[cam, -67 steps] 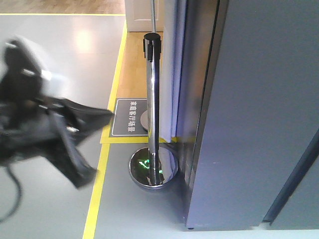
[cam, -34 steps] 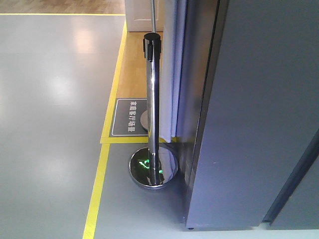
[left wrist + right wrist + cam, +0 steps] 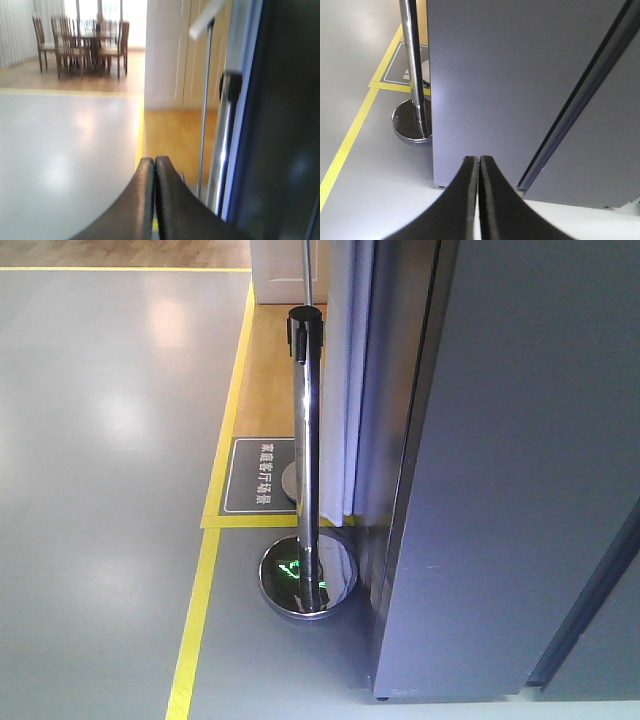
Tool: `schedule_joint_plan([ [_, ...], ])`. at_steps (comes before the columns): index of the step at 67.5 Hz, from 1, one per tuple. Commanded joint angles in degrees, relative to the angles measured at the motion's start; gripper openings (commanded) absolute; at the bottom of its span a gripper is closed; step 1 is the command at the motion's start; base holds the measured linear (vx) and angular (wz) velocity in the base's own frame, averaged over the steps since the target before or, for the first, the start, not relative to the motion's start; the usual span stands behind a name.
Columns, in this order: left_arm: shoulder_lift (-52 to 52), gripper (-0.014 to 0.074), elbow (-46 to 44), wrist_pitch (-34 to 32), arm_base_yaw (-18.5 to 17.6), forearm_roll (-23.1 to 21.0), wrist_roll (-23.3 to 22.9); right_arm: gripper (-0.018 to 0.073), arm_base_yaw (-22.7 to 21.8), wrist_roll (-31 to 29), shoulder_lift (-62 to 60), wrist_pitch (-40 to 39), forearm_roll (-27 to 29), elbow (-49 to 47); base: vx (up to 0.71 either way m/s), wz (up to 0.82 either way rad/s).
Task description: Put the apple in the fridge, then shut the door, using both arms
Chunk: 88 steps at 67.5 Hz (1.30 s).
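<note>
The fridge [image 3: 500,490] fills the right of the front view with its dark grey outside. None of its white inside shows, and a dark seam runs down its left edge. A second dark seam slants across it in the right wrist view, fridge [image 3: 510,75]. I cannot tell which grey face is the door. The apple is out of view. My left gripper [image 3: 154,159] is shut with nothing in it, beside the fridge's edge. My right gripper [image 3: 478,158] is shut and empty, pointing at the base of the grey face. Neither arm appears in the front view.
A chrome stanchion post [image 3: 306,440] on a round base [image 3: 308,582] stands just left of the fridge. Yellow floor tape [image 3: 198,620] and a dark floor sign [image 3: 258,476] lie beside it. A dining table with chairs [image 3: 85,40] stands far off.
A blurred black arm that filled the left of the front view about two seconds ago has left that view. The fridge and the post have not moved.
</note>
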Motion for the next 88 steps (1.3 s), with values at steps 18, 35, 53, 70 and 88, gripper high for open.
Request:
schedule_joint_plan([
  [18, -0.98, -0.0006, 1.7, -11.25, -0.32, 0.53, -0.71, -0.0002, 0.05, -0.16, 0.83, -2.91, 0.15, -1.15, 0.0, 0.0],
  [35, -0.98, -0.0006, 1.7, -11.68, -0.23, 0.53, -0.71, -0.0002, 0.05, -0.16, 0.83, -2.91, 0.15, -1.15, 0.0, 0.0],
  [53, -0.92, -0.0006, 1.65, -11.42, -0.12, 0.53, -0.71, -0.0002, 0.05, -0.16, 0.83, -2.91, 0.15, -1.15, 0.0, 0.0],
  [70, -0.92, -0.0006, 1.65, -11.42, -0.12, 0.53, -0.71, -0.0002, 0.05, -0.16, 0.83, -2.91, 0.15, -1.15, 0.0, 0.0],
  [88, -0.92, -0.0006, 1.65, -11.42, -0.12, 0.53, -0.71, -0.0002, 0.05, -0.16, 0.83, -2.91, 0.15, -1.15, 0.0, 0.0],
])
